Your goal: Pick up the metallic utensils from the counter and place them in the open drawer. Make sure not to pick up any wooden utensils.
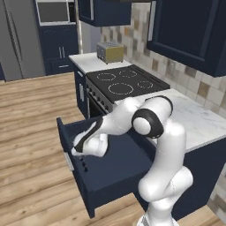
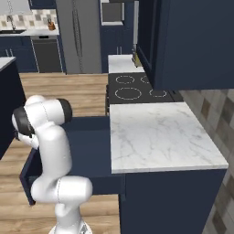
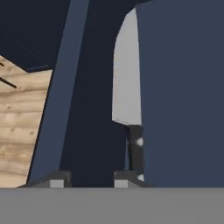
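The open drawer (image 1: 88, 181) is pulled out over the wood floor below the counter (image 1: 198, 119), a white marble slab (image 2: 155, 132). My gripper (image 1: 74, 152) reaches down into the drawer near its front left corner. In the hand view a metallic knife (image 3: 127, 78) with a silver blade and black handle lies along the drawer's inner wall (image 3: 183, 87). Its handle ends just past one of my fingertips (image 3: 127, 177). The gripper (image 3: 92, 179) is open, with only the drawer's dark inner wall between the tips. The wooden utensils are out of view.
A black cooktop (image 1: 126, 81) adjoins the counter, with a toaster (image 1: 110, 52) on the far counter beyond it. Navy upper cabinets (image 2: 192, 41) hang over the marble. Wood floor (image 1: 31, 128) surrounds the drawer front; a steel fridge (image 2: 77, 36) stands far back.
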